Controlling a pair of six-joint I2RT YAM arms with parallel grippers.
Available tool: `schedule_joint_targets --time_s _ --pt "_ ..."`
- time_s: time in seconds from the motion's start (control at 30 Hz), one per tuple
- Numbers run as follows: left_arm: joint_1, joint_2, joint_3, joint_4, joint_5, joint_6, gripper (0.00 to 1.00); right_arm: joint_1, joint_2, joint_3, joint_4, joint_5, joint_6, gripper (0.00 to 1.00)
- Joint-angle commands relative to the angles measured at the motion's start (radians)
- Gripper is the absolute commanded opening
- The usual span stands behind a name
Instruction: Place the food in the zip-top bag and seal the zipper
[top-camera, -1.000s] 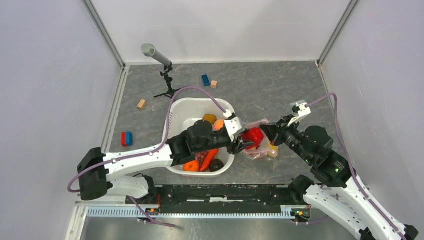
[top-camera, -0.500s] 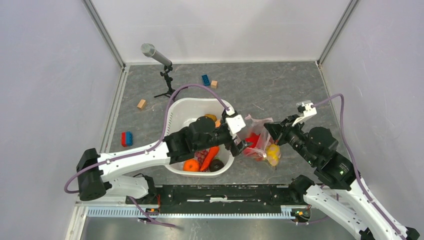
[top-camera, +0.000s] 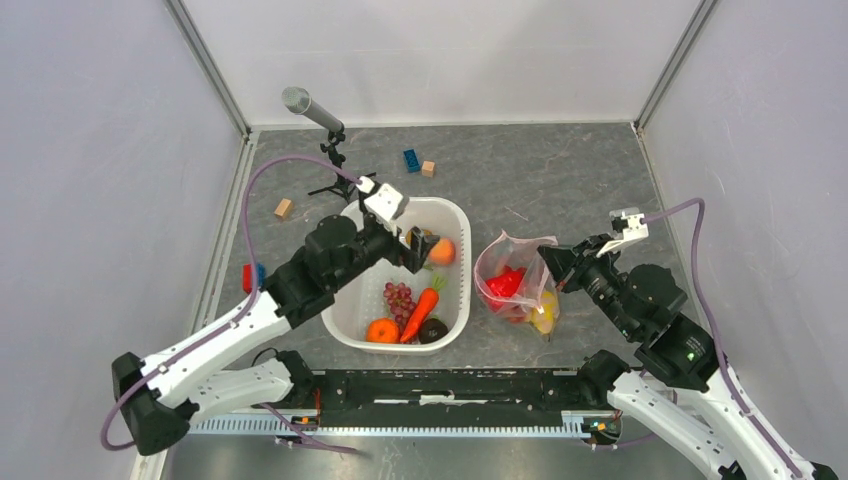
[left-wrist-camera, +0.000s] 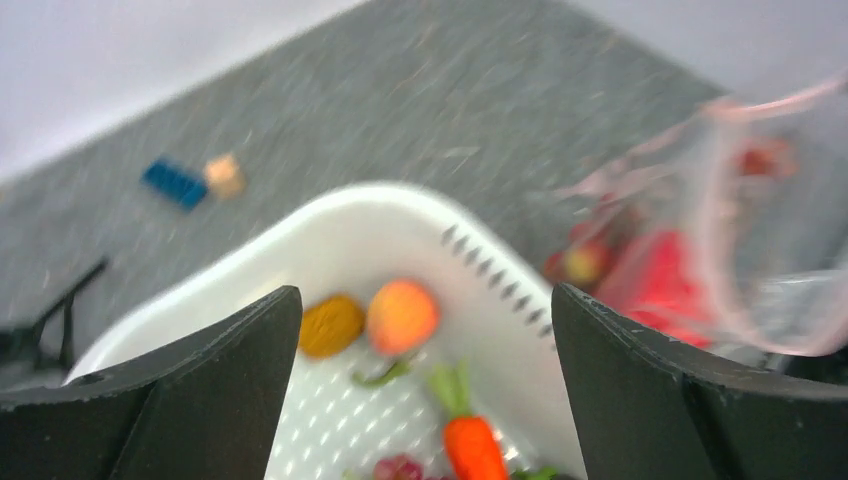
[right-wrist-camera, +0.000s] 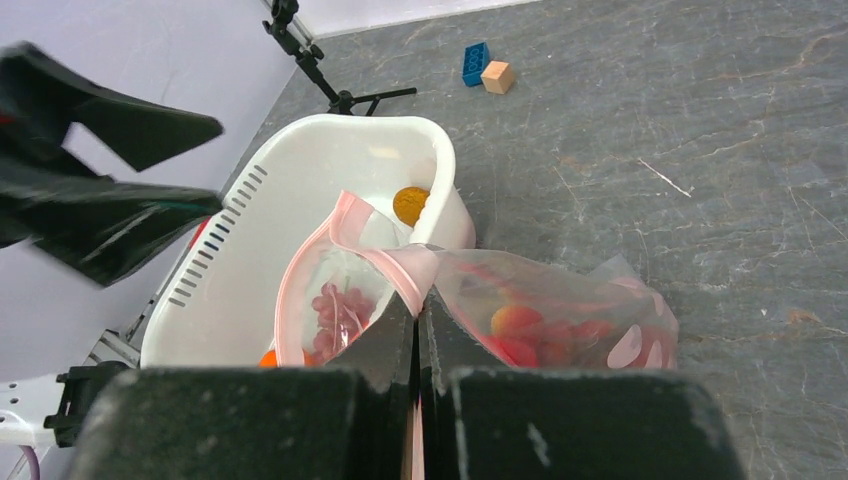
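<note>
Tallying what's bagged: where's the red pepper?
Top view: the red pepper lies inside the clear bag, right of the white basin, with the right gripper pinching the bag's rim.

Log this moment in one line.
left gripper: open, empty, over white plastic basin | right gripper: shut on pink zipper rim of clear zip-top bag | bagged: red toy pepper | in basin: orange carrot, purple grapes

A white basin (top-camera: 462, 290) stands on the grey bench (top-camera: 560, 180). Behind it a microphone (top-camera: 310, 108) leans on a black tripod (top-camera: 335, 185), with a blue block (top-camera: 411, 160) and a wooden block (top-camera: 428, 168) just beside each other to its right. A second wooden block (top-camera: 283, 208) lies left of the basin.
</note>
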Motion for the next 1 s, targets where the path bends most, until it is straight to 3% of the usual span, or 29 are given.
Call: schedule_joint_targets --time_s 0.0,0.13,0.37,0.63,0.97 --pt "0.174 0.038 -0.09 -0.071 0.089 -0.165 1.0 -0.002 0.002 -0.001 0.077 0.005 0.021 0.0" --pt "0.265 0.137 -0.112 -0.007 0.164 -0.207 0.99 -0.002 0.008 -0.001 0.082 -0.01 0.02 0.0" --pt "0.358 0.39 -0.041 0.031 0.067 -0.373 1.0 -0.001 0.0 -0.006 0.084 -0.01 0.024 0.0" --pt "0.36 0.562 -0.023 0.174 0.042 -0.508 0.96 -0.002 -0.001 -0.009 0.086 -0.006 0.018 0.01" --pt "0.311 0.689 -0.06 0.299 -0.178 -0.577 0.93 -0.001 0.001 -0.018 0.09 -0.006 0.015 0.01"
